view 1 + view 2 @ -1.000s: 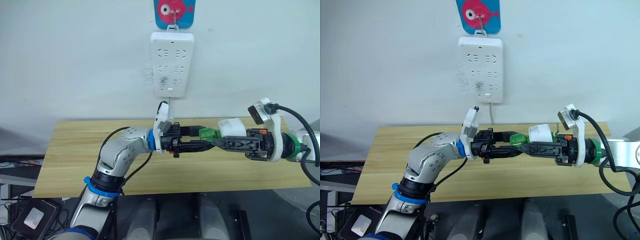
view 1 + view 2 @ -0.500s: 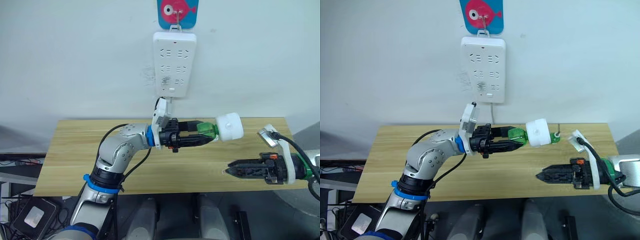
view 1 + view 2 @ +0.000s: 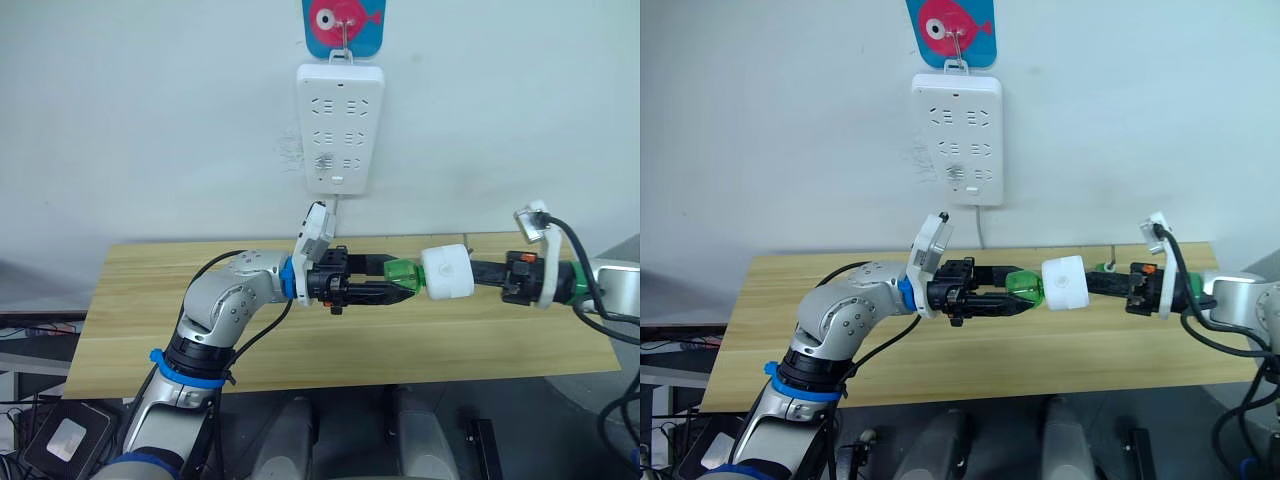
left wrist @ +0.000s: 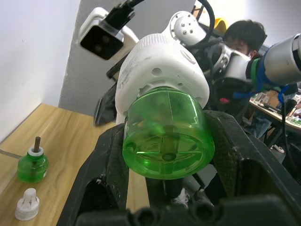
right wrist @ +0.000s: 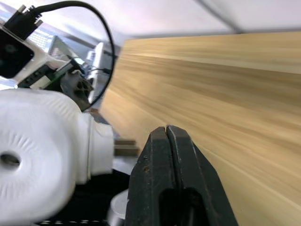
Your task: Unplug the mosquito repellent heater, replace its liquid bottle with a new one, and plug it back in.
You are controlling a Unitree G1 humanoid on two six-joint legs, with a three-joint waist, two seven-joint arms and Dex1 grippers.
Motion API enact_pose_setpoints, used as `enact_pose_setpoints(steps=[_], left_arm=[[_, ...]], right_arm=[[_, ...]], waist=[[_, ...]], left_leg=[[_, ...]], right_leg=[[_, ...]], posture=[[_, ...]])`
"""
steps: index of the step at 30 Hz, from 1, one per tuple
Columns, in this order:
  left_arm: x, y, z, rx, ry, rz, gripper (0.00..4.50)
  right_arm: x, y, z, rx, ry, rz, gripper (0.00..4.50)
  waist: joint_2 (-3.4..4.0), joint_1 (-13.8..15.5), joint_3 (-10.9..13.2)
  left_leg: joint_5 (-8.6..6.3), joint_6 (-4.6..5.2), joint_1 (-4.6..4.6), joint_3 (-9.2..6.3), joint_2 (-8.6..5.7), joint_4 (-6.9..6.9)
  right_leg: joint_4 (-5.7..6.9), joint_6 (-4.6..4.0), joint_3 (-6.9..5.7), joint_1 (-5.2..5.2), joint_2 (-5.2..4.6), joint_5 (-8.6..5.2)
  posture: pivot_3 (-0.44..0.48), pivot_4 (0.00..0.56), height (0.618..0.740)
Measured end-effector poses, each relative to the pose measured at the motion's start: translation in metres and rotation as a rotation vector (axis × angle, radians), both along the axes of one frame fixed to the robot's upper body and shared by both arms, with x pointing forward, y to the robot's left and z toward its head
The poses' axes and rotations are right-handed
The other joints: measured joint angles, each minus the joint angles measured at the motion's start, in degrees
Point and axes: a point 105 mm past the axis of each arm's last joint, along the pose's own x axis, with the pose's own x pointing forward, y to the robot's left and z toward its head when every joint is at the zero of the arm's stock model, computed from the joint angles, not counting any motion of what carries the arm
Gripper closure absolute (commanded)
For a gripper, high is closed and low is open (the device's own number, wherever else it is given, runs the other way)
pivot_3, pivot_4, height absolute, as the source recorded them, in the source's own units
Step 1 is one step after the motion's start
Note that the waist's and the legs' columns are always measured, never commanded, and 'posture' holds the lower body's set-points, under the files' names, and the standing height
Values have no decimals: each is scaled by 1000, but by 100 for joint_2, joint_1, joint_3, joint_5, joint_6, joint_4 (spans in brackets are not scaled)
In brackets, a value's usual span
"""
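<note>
My left gripper (image 3: 398, 277) is shut on a green liquid bottle (image 3: 403, 274) held level above the table. The bottle's neck sits in the white mosquito repellent heater (image 3: 446, 272). From the left wrist the bottle's round base (image 4: 164, 139) fills the space between my fingers, with the heater (image 4: 160, 66) beyond it. My right gripper (image 3: 479, 270) is shut on nothing, its tips (image 5: 168, 129) just beside the heater's plug prongs (image 5: 124, 146). Another green bottle (image 4: 32, 165) with a wick stands on the table next to a small white cap (image 4: 27, 207).
A tall white power strip (image 3: 338, 128) hangs on the wall under a blue fish hanger (image 3: 345, 25), above and behind the grippers. The wooden table (image 3: 150, 300) runs wide below both arms. A person (image 4: 244, 37) sits in the background.
My right gripper let go at the bottle and heater, dropped toward the table's front while closing, then rose again to the heater's plug side, shut. My left gripper kept hold of the bottle.
</note>
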Motion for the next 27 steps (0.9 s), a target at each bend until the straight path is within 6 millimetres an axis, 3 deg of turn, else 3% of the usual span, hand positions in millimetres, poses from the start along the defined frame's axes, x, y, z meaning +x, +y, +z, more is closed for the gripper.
enact_pose_setpoints(steps=[3,6,9,13,22,27], left_arm=[[0,0,3,-15,-7,-2,2243],[6,2,7,-37,-38,47,2243],[15,-2,-2,-8,-49,96,2243],[16,-2,-7,-3,-48,110,2243],[9,-1,-14,21,-49,91,2243],[5,1,-15,31,-49,69,2243]], right_arm=[[-6,5,-3,-5,24,9,4483],[-30,18,-4,26,69,108,4483],[-57,32,9,88,76,219,4483],[-64,43,20,139,63,231,4483],[-34,59,65,200,-94,237,4483],[-6,56,73,173,-107,108,4483]], waist=[[0,11,0],[0,14,0],[0,14,0],[-1,-5,0],[-1,-15,0],[-1,0,0]], left_leg=[[0,0,-2,-4,-1,0],[0,0,-2,-4,0,0],[0,0,-1,0,-1,3],[0,0,6,3,-2,4],[0,0,2,0,-2,3],[0,0,-1,-2,-2,2]], right_leg=[[0,0,-2,0,-3,0],[-1,0,-4,0,-2,0],[-1,3,1,3,-3,2],[2,4,1,6,0,3],[-2,4,-1,4,1,3],[-4,4,-3,2,-2,3]], posture=[[3,314,740],[7,310,740],[9,308,740],[9,305,740],[12,292,740],[13,289,740]])
